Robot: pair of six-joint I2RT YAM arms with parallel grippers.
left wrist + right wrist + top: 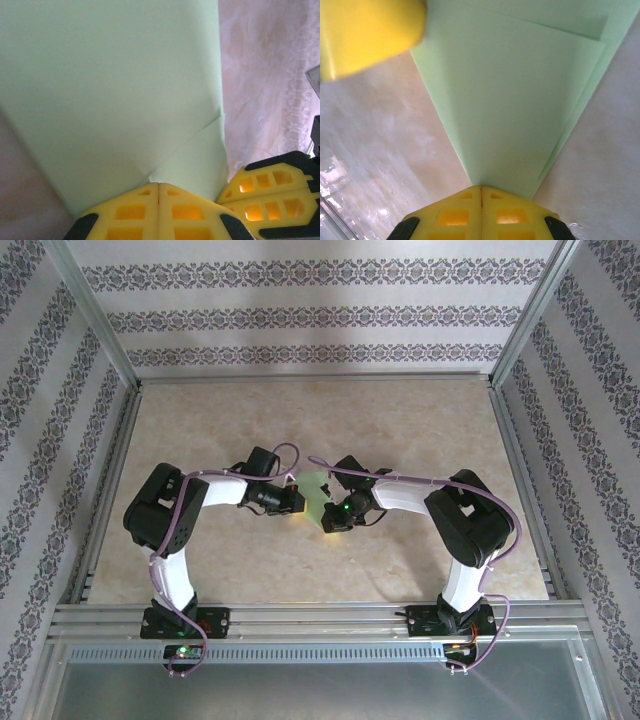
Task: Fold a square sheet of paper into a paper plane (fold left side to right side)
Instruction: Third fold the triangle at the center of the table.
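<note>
Left tool point(158, 186), right tool point(481, 188) on paper plane point(520, 100)

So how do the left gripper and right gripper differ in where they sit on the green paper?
The left gripper meets the green paper where it's wide, by a diagonal fold line; the right gripper meets its narrow pointed end. From above, the left reaches in from the left, the right from the right. Both are shut at the paper's edge.

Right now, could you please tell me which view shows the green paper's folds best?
The right wrist view: the green paper tapers to a point, layered edges clear. Left wrist shows a broad face with one diagonal crease; top, a small patch.
</note>
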